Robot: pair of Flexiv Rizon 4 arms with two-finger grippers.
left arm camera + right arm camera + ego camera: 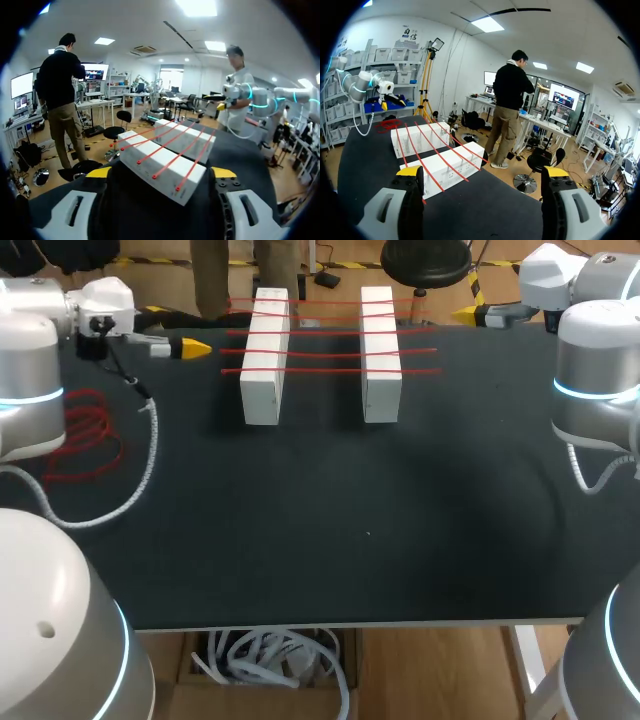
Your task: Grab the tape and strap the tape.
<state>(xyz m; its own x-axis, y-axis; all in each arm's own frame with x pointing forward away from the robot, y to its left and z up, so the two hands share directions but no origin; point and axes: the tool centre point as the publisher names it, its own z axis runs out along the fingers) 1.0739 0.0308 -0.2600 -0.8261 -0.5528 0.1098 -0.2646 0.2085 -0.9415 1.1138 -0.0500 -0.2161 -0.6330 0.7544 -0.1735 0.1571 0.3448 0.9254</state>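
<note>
My left gripper (pixel 161 172) and right gripper (pixel 482 172) gape wide, empty, flanking the white blocks (pixel 265 355) at twelve o'clock that brace stretched red strands (pixel 330 352); loose red tape (pixel 85 440) lies at nine o'clock, nearest my left arm.

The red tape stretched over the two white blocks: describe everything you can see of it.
Several thin red strands run parallel and taut across both white blocks, spanning the gap between them and overhanging slightly at each outer side. They rest on the blocks' tops at the black table's far end. Nothing else touches them.
</note>
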